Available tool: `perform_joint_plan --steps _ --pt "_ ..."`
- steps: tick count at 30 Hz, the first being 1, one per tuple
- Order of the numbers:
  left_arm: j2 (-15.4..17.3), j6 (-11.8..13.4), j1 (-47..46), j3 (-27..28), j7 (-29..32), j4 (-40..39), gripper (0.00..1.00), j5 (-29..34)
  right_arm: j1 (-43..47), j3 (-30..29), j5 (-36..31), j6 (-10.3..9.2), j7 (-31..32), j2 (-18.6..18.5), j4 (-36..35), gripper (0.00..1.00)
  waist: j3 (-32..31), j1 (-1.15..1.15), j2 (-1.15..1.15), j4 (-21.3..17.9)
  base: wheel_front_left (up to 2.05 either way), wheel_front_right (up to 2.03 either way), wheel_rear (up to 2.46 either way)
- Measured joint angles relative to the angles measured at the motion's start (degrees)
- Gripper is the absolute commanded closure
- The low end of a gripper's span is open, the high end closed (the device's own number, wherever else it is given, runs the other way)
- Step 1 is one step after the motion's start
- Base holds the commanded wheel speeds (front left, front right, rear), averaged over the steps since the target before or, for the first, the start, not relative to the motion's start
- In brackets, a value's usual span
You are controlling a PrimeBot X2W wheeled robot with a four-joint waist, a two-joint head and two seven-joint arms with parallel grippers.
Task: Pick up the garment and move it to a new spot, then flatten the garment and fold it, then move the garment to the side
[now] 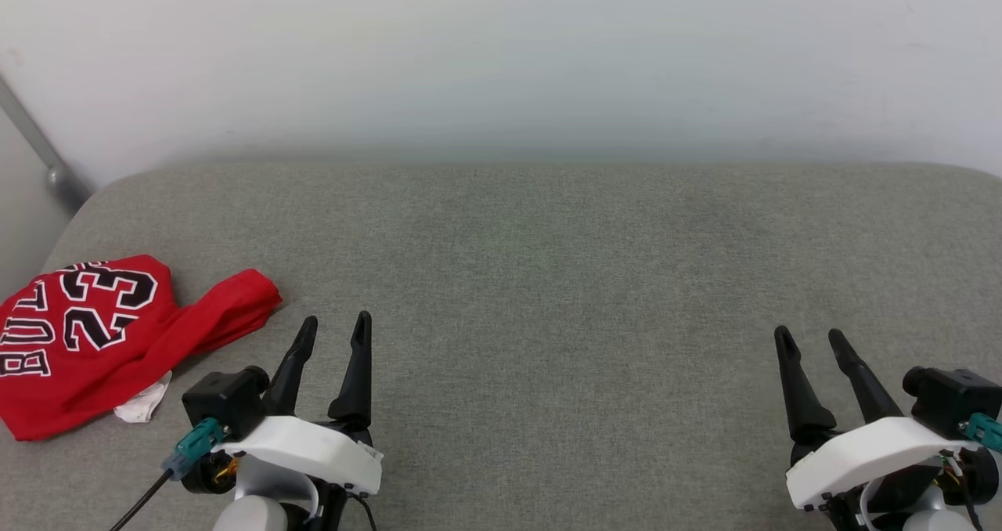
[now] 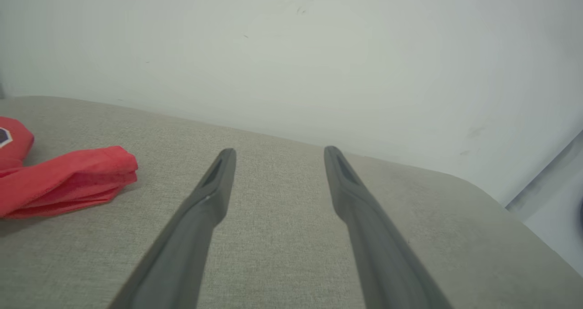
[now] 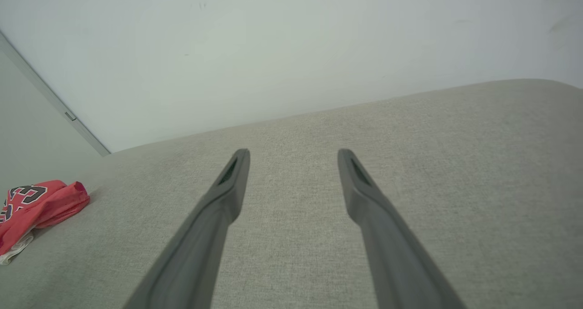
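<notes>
Over grey cushion (image 1: 548, 280), left hand (image 1: 337, 319), right hand (image 1: 809, 333) splayed, garment (image 1: 94, 335) apart

A grey fabric-covered surface (image 1: 548, 280) with rounded corners stands against a pale wall. A crumpled red garment (image 1: 86, 335) lies at its left edge.

1. "23" in black, white-outlined digits stands on the red shirt (image 1: 94, 366), turned sideways near its far end.
2. "BUL", in the same lettering, runs beside the "23" at the shirt's left side; the folded far edge hides the rest.
</notes>
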Motion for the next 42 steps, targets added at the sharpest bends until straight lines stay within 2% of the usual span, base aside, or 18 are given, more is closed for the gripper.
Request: perform_joint_plan --steps 20,42 --pt "-0.4 0.4 -1.4 -0.2 -2.5 3.0 0.00 9.5 1.0 -1.4 -7.0 0.00 -1.8 0.0 -1.4 0.00 0.0 0.00 0.00 -0.2 0.00 0.00 0.00" --pt "-1.0 0.5 -2.1 -0.5 -5.0 4.1 0.00 16.9 0.7 -2.1 -13.9 0.01 -4.2 0.0 -0.4 0.00 0.0 0.00 0.00 0.5 0.00 0.00 0.00"
